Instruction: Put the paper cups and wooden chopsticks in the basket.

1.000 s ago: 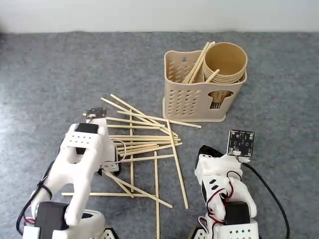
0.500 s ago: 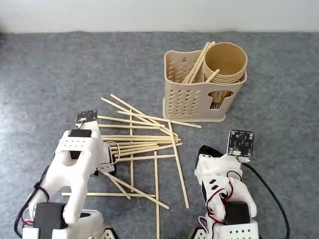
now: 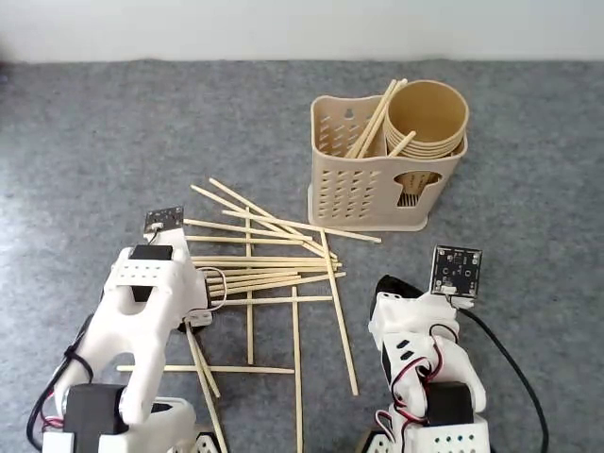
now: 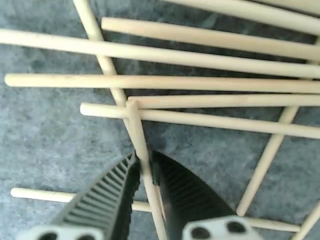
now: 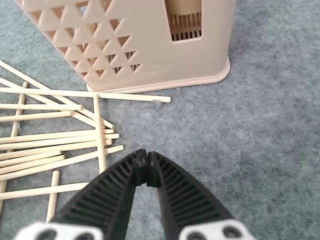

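Several wooden chopsticks [image 3: 274, 269] lie crossed on the grey mat between the arms and the basket. My left gripper [image 3: 192, 323] sits at the pile's near left edge, shut on one chopstick [image 4: 140, 135]. That stick [image 3: 208, 396] runs steeply back toward the arm's base, with a shorter-looking one beside it. The beige basket [image 3: 354, 189] stands at the back right and holds stacked paper cups [image 3: 427, 118] and a few chopsticks [image 3: 376, 118]. My right gripper [image 5: 147, 167] is shut and empty, low over bare mat in front of the basket [image 5: 150, 45].
Grey mat runs bare to the left of the pile and to the right of the basket. The right arm [image 3: 420, 359] stands close to the pile's right side. A white wall edge [image 3: 302, 28] borders the mat at the back.
The left arm has shifted slightly to the left. Two chopsticks that lay slanted to the right near its gripper have swung round to point steeply toward the near edge. The right arm stayed still.
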Action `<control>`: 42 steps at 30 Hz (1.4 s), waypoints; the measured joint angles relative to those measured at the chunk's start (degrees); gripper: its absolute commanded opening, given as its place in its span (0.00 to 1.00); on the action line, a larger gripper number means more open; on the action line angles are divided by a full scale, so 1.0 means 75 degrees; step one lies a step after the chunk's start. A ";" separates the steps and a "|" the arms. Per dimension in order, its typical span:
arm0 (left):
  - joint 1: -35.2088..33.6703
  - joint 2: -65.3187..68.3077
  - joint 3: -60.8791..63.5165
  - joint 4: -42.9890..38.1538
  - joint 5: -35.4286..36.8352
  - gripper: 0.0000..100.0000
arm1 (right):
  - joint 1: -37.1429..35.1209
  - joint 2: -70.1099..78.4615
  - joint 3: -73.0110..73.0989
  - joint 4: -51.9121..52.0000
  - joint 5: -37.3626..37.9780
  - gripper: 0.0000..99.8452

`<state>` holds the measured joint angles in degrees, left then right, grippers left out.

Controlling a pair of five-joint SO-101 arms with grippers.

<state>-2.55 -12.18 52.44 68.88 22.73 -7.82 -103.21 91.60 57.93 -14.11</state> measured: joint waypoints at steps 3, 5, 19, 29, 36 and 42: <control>0.0000 0.0000 0.0000 0.0000 0.0000 0.01 | 0.0000 0.0000 0.0000 0.0000 0.0000 0.01; 0.0000 0.0000 0.0000 0.0000 0.0000 0.01 | 0.0012 0.0000 0.0000 0.0000 0.0000 0.01; 0.0082 0.0000 -0.2450 0.2028 -0.0023 0.01 | 0.0012 0.0000 0.0000 0.0000 0.0000 0.01; 0.1219 0.0000 -0.5626 0.3247 0.0223 0.01 | 0.0012 0.0000 0.0000 0.0000 0.0000 0.01; 0.1958 0.0000 -0.8428 0.3388 0.0434 0.01 | 0.0012 0.0000 0.0000 0.0000 0.0000 0.01; 0.2485 0.0000 -1.0151 0.2508 0.0434 0.01 | 0.0012 0.0000 0.0000 0.0000 0.0000 0.01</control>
<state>16.09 -12.18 -23.69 87.69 25.98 -7.74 -103.21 91.60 57.93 -14.11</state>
